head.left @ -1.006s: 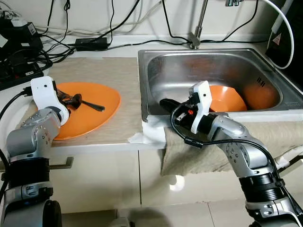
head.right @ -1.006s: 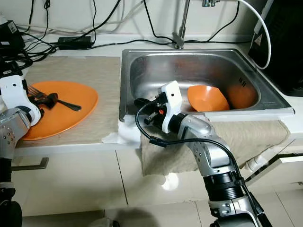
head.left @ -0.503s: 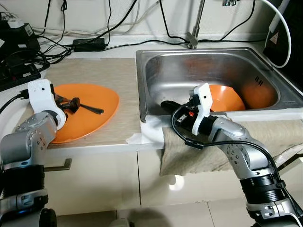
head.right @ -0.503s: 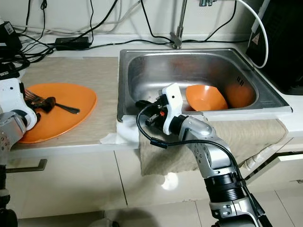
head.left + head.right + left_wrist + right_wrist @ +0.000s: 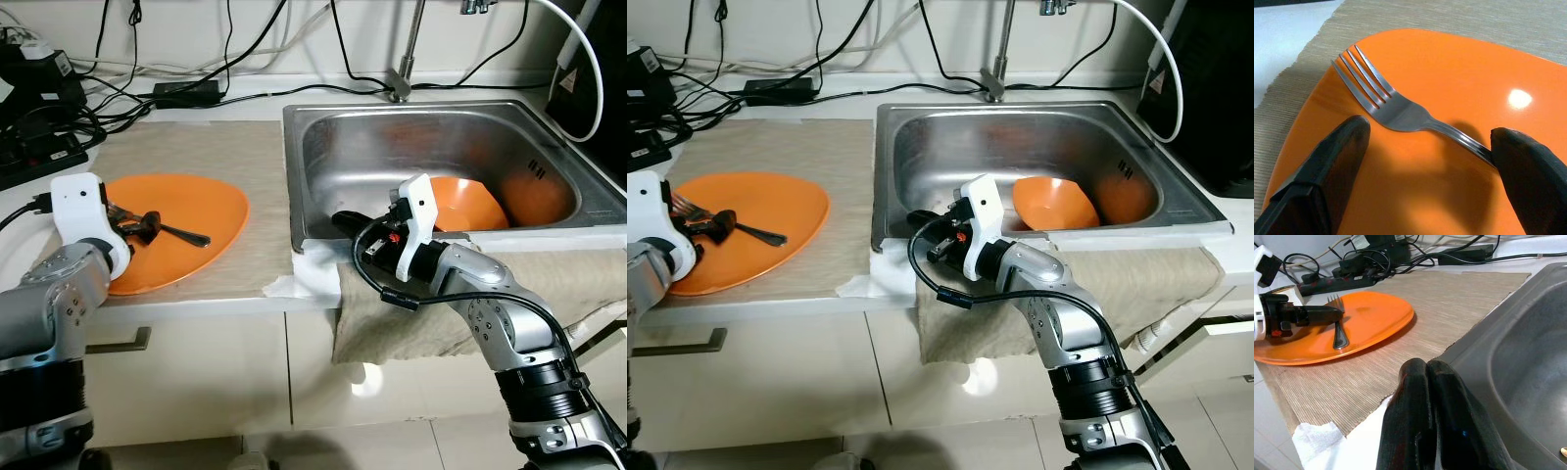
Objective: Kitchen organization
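Left gripper (image 5: 140,224) over fork (image 5: 176,232) on orange plate (image 5: 211,208) — orange bowl (image 5: 475,201) in sink (image 5: 323,147)

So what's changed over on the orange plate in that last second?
The left gripper has drawn back toward the plate's near left edge, jaws open astride the fork, which lies flat on it. The right gripper, jaws shut, stays at the sink's front rim; the orange bowl is unmoved.

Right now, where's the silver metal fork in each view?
Left eye view: silver metal fork lying on the round orange plate, far left.
Right eye view: same plate, left edge.
Left wrist view: centre, between the open left tool's fingers.
Right wrist view: upper left.
Shared landmark: the orange plate.
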Controlling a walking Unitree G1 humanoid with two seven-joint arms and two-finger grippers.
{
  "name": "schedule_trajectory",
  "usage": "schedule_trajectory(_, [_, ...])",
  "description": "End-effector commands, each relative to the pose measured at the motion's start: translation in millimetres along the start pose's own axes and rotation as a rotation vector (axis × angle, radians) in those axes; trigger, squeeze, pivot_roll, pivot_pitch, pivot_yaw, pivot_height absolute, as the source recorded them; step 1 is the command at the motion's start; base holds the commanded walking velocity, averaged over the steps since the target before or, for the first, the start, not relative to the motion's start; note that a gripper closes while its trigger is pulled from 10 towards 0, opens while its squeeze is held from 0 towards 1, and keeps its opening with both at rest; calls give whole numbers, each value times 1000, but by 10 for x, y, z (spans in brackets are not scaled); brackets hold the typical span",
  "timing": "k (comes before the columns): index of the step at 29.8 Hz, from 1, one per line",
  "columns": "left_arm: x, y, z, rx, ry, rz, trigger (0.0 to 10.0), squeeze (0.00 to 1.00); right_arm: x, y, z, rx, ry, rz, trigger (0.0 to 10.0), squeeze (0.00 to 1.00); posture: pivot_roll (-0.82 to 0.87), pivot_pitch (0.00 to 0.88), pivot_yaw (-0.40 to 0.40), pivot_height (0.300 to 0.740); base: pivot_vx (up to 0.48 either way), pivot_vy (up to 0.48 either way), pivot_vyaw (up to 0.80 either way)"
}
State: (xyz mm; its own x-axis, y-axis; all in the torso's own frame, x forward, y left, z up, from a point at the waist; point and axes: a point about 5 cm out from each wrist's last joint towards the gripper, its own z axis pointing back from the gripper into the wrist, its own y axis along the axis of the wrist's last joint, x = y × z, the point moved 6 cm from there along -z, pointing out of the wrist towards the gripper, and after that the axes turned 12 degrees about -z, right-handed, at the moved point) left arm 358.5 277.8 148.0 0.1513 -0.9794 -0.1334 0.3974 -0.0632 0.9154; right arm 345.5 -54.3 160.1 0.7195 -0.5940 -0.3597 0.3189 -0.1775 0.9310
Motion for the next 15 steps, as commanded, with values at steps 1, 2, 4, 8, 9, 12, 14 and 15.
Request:
schedule_trajectory(1, [14, -78, -40, -39, 4, 17, 10000, 0, -77, 44, 5, -2, 34, 14, 10000, 0, 98, 11, 26, 740, 0, 0, 0])
schedule_trajectory(2, [14, -78, -40, -39, 4, 17, 10000, 0, -77, 44, 5, -2, 34, 14, 10000, 0, 98, 11, 26, 740, 0, 0, 0])
schedule_trajectory(4, [52, -40, -38, -29, -3, 35, 10000, 0, -146, 83, 8, -4, 68, 21, 10000, 0, 98, 11, 26, 740, 0, 0, 0])
schedule_trajectory(8, [129, -17, 19, -37, -17, 61, 10000, 0, -267, 147, 23, -16, 133, 38, 10000, 0, 97, 11, 29, 740, 0, 0, 0])
schedule_trajectory(9, [138, -14, 26, -38, -17, 66, 10000, 0, -276, 153, 25, -18, 138, 40, 10000, 0, 97, 11, 29, 740, 0, 0, 0])
schedule_trajectory(12, [206, 17, 61, -35, -30, 102, 10000, 0, -271, 162, 27, -21, 141, 45, 10000, 0, 102, 13, 25, 740, 0, 0, 0])
schedule_trajectory(14, [251, 42, 80, -31, -39, 115, 10000, 0, -262, 164, 22, -23, 141, 46, 10000, 0, 104, 14, 24, 740, 0, 0, 0])
schedule_trajectory(15, [269, 42, 84, -32, -43, 121, 10000, 0, -262, 162, 18, -24, 141, 46, 10000, 0, 107, 16, 20, 740, 0, 0, 0])
